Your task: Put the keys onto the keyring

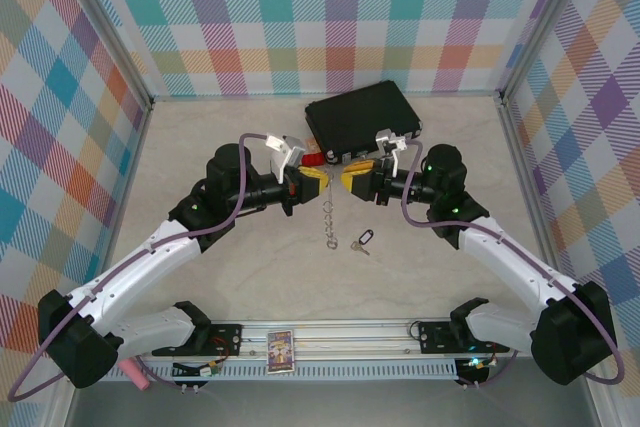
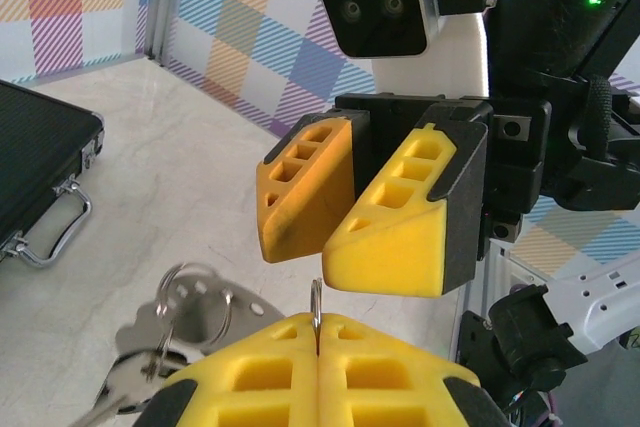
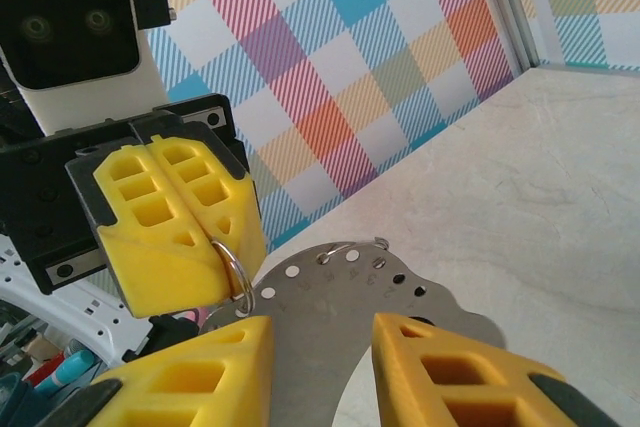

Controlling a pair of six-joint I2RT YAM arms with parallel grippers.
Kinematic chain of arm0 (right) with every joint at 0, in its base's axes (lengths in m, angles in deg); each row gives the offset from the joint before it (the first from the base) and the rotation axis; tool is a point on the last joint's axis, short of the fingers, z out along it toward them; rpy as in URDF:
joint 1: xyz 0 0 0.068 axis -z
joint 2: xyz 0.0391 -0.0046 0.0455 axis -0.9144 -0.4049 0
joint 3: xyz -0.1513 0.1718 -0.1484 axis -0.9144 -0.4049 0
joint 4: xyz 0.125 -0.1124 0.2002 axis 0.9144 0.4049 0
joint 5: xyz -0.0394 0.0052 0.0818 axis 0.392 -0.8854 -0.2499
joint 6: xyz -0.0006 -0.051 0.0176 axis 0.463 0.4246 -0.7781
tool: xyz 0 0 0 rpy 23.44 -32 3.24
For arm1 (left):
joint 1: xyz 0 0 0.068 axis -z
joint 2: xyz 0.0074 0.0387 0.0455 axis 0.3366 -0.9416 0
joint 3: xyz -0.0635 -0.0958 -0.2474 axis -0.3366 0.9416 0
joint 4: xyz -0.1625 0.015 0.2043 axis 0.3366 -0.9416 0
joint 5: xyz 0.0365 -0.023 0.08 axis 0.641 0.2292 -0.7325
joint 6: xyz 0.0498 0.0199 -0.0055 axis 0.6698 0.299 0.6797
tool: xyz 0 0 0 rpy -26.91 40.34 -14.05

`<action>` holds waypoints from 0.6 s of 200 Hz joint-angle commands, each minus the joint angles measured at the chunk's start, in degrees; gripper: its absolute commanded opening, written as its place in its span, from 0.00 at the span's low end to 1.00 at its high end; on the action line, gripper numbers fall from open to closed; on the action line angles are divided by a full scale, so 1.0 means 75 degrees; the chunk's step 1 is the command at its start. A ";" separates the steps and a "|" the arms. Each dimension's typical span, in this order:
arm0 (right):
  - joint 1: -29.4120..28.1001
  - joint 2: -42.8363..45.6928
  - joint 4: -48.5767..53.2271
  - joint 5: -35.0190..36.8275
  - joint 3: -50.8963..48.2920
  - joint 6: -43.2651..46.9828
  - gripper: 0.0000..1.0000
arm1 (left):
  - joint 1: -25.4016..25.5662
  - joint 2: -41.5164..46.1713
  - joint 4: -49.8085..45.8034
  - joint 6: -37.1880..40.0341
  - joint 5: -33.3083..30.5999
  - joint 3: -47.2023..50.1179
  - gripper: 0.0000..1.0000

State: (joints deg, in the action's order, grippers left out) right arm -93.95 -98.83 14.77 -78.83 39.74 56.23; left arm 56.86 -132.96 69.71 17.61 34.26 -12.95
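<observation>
Observation: my left gripper was clamped shut at its very tips on the thin keyring, low centre of the left wrist view. A perforated metal plate and a chain hung close by it. My right gripper faced it with fingers apart, holding nothing. Black-headed key lay on the table, just right of centre in the top view, apart from both grippers. Risks, as I judged them: the tip pinch was slim, so a nudge from my right fingers could twist the ring or slide it out. The loose chain could also snag.
</observation>
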 commanded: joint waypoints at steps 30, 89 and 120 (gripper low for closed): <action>-0.0067 0.0120 -0.0611 -0.0521 0.0017 0.0162 0.30 | -0.0061 -0.0086 0.0506 -0.0211 0.0296 -0.0087 0.00; -0.0273 -0.0074 -0.0446 -0.0733 0.0243 0.0377 0.27 | -0.0060 -0.0083 0.0491 -0.0303 0.0558 -0.0151 0.00; -0.0313 -0.0117 -0.0518 -0.0772 0.0290 0.0359 0.26 | -0.0061 -0.0098 0.0445 -0.0317 0.0638 -0.0155 0.00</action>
State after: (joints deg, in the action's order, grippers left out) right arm -95.85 -99.29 12.56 -82.72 39.79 57.89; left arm 56.86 -133.77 69.91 15.69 36.86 -12.95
